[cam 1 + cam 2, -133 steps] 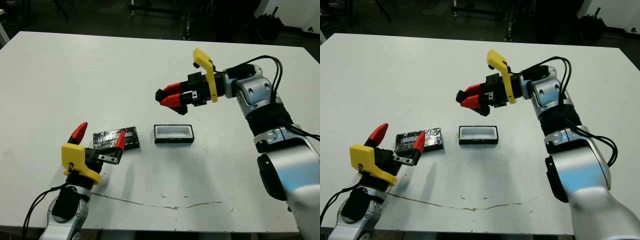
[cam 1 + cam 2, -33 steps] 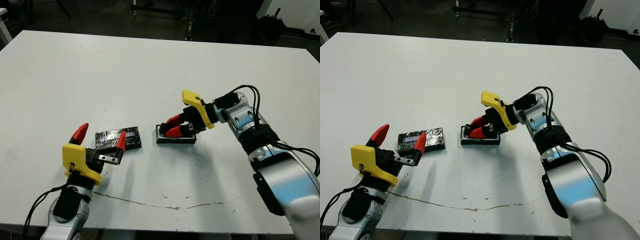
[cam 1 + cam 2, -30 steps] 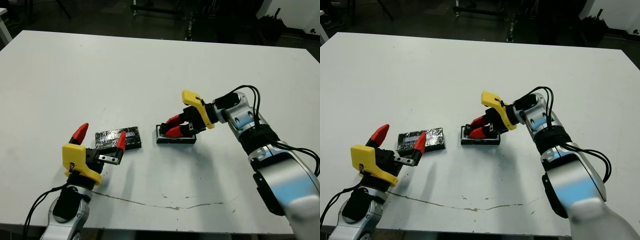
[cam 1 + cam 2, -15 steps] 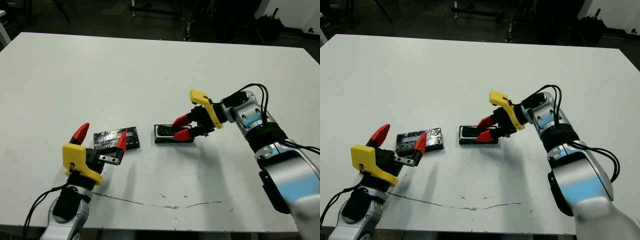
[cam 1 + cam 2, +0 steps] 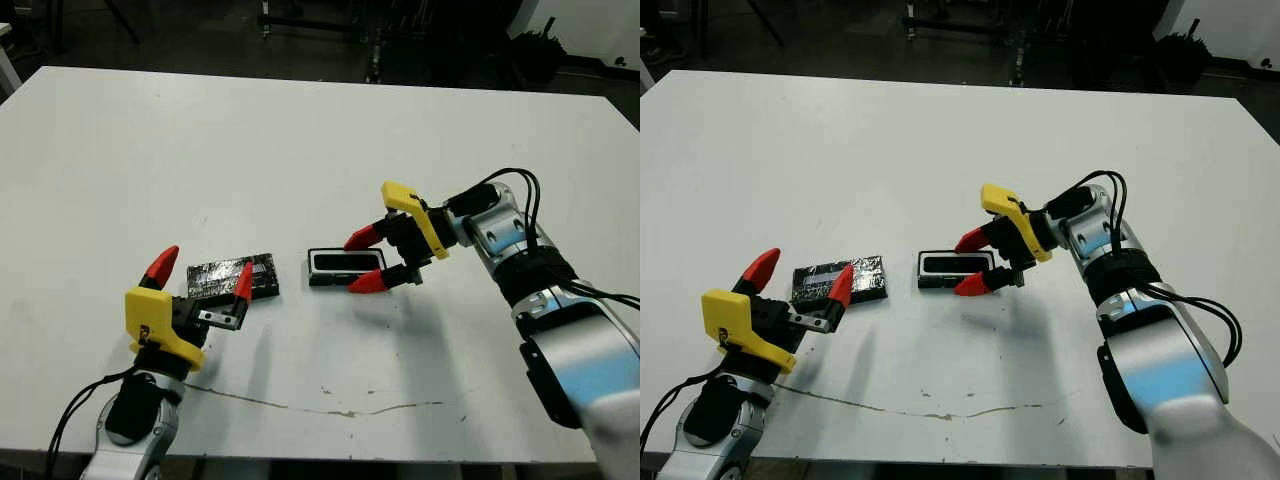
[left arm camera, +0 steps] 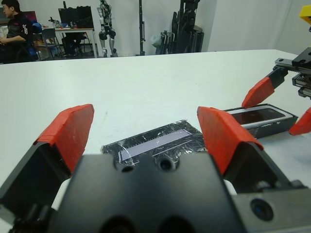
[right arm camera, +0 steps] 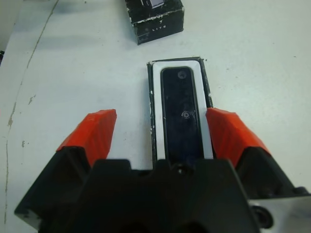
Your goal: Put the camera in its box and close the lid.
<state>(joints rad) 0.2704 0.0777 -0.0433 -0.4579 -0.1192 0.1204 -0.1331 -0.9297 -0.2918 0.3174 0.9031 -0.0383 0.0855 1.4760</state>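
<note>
The camera (image 7: 182, 114) is lying flat inside the box (image 5: 346, 267), mid-tabletop. The right gripper (image 5: 366, 260) is hovering at the box's right end, jaws spread wide and gripping nothing. The left gripper (image 5: 200, 274) is waiting with jaws wide open and empty by the lid (image 5: 232, 277), left of the box.

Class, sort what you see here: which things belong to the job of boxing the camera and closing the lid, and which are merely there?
Belong to the job:
- camera, lying in the box
- box
- lid, on the table beside the box
- right gripper, open at the box
- left gripper, open by the lid

Merely there:
- white table
- person seated beyond it
</note>
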